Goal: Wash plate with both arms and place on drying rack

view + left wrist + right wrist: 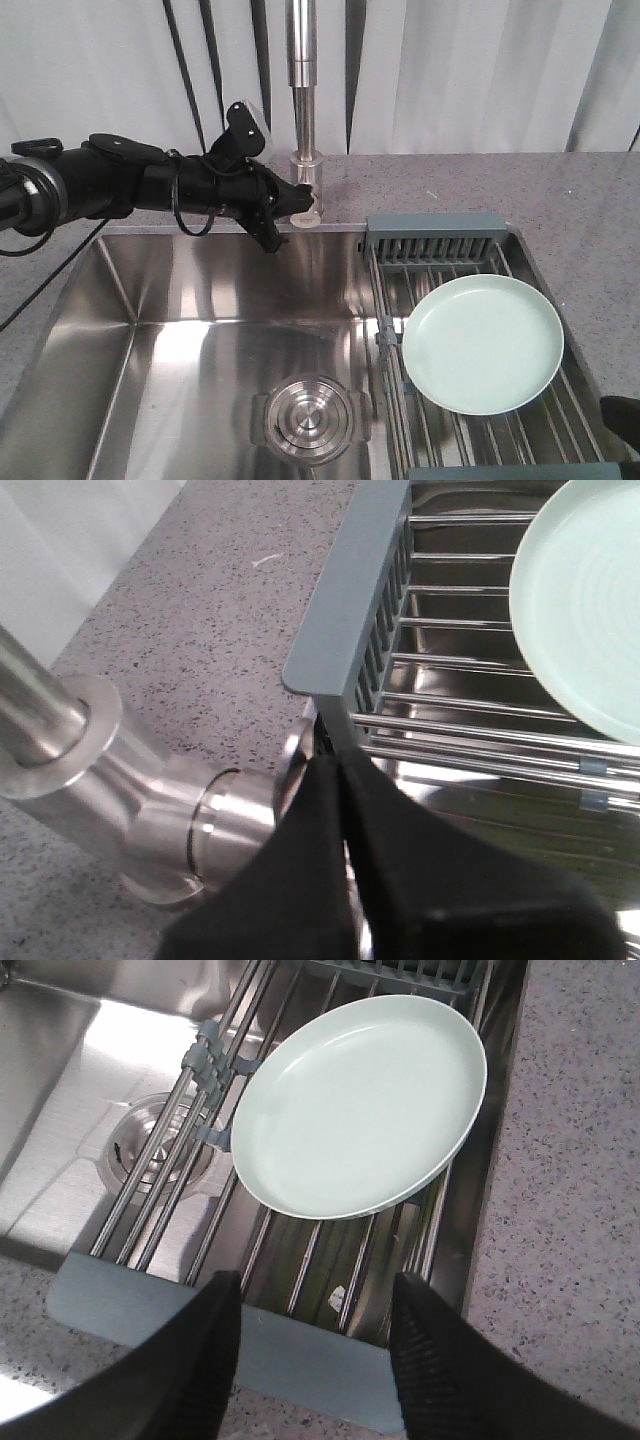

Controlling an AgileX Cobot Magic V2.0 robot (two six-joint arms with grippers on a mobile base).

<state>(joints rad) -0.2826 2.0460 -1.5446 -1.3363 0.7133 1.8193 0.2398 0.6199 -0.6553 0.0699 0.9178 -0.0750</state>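
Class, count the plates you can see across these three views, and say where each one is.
1. The single plate lies flat on the rods of the drying rack, over the right side of the sink. No other plate shows, though the frames cut off the rack's near end.

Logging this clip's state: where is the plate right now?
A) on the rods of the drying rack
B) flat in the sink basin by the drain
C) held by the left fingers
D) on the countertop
A: the plate rests on the rods of the drying rack, with neither arm touching it.
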